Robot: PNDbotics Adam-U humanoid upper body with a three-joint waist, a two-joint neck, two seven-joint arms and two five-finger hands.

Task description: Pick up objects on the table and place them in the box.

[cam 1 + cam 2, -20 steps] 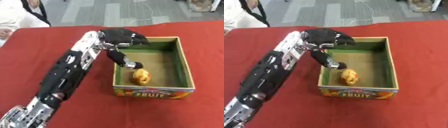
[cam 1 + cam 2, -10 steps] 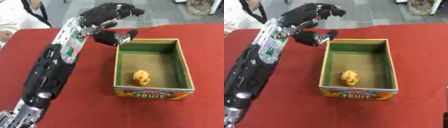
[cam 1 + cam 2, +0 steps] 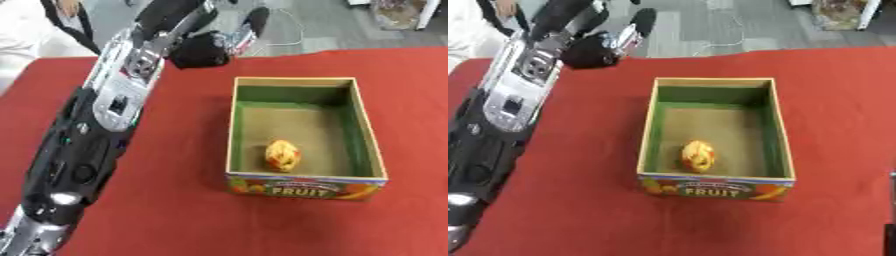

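Observation:
A cardboard box point(image 3: 366, 131) with green inner walls and "FRUIT" printed on its front stands on the red table point(image 3: 175, 200). One yellow and red fruit point(image 3: 283, 155) lies on the box floor near the front wall. My left arm rises from the lower left, and my left hand point(image 3: 202, 50) hangs high beyond the box's far left corner. Its thumb point(image 3: 255, 21) sticks up, it holds nothing, and the picture's top edge cuts off its fingers. A dark sliver point(image 3: 891, 239) at the lower right edge may be my right hand.
A person in white point(image 3: 24, 40) stands at the table's far left corner. Grey floor with a cable lies beyond the far edge. Red cloth spreads left of, in front of and right of the box.
My left hand has lifted up and back, out of the box, and now hangs beyond its far left corner. The fruit stays on the box floor. The camera has shifted a little.

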